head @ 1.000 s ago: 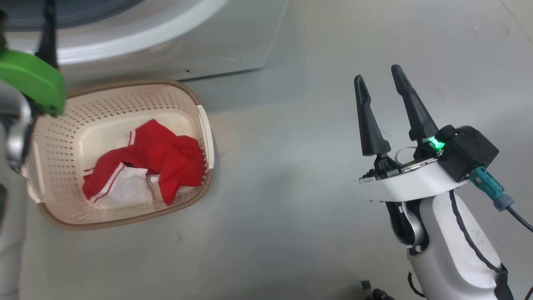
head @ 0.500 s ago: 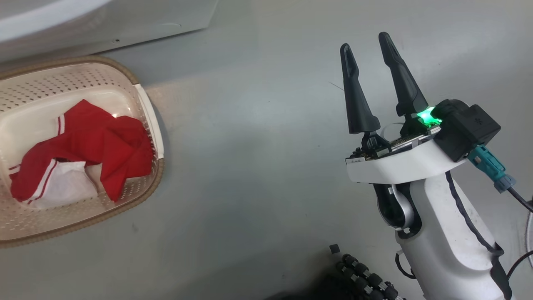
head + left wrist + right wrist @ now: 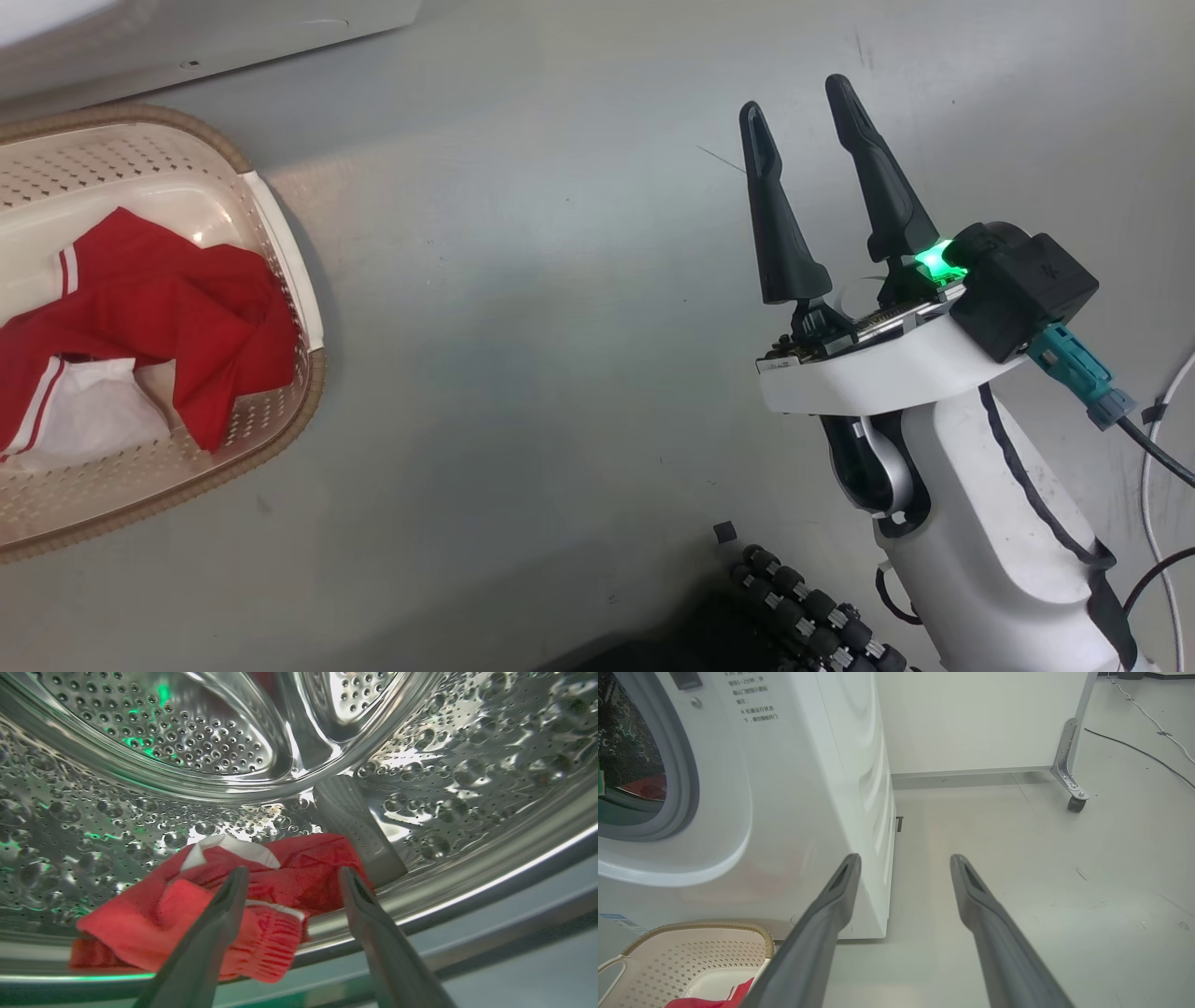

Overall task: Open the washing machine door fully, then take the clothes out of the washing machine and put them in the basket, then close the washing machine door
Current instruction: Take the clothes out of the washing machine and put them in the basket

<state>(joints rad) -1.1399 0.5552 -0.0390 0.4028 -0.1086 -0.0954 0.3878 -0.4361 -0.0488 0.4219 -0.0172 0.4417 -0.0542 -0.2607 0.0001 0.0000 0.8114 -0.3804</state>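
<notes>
Left gripper [image 3: 294,872] is inside the washing machine [image 3: 808,788], down in the drum [image 3: 420,788], with its 2 fingers spread apart and nothing pinched. A red garment [image 3: 154,919] with white bits lies on the drum floor right under and just past the tips. Both fingers cross in front of it, can't tell if they're touching. Another red-and-white piece [image 3: 168,308] sits in the basket [image 3: 313,373]. Right gripper [image 3: 795,98] hangs over bare floor [image 3: 523,327], fingers apart too, well clear of the basket.

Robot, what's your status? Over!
Left gripper open in drum, aimed at red clothes. Right gripper open, empty, over floor. Another garment in basket. Nothing blocking.
</notes>
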